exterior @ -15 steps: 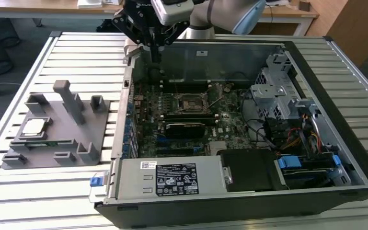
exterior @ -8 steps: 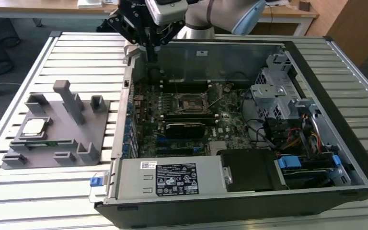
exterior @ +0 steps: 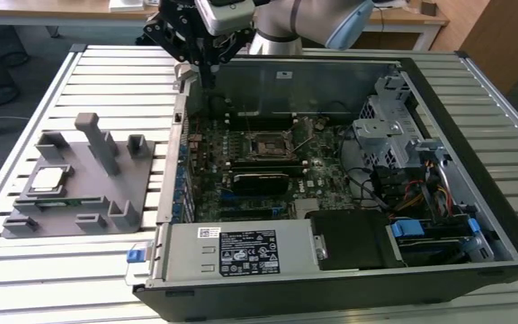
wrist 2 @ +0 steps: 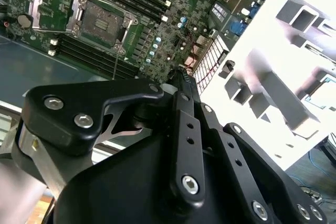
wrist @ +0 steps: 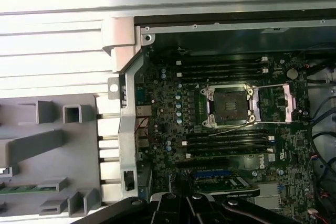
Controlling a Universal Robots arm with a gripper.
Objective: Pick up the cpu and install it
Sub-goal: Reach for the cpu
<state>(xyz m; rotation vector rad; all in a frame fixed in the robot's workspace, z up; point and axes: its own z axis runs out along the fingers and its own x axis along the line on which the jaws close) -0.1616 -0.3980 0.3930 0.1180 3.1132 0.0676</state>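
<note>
Presently the gripper (exterior: 208, 75), jaws together and empty, hangs at top centre of the exterior view, above the computer case (exterior: 376, 287). The cpu (exterior: 48, 177) lies on the grey tray (exterior: 25, 226) at the exterior view's left. Likely hazard: a tilted grasp could seat it crookedly in the open socket (exterior: 266, 145).

Little text is legible. Exterior view: a black-and-white label (exterior: 248, 252) and a small white sticker (exterior: 208, 232) lie on the power supply (exterior: 187, 260); their print cannot be made out. First wrist view: white markings on the motherboard (wrist: 163, 124), among them a readable "DELL".
</note>
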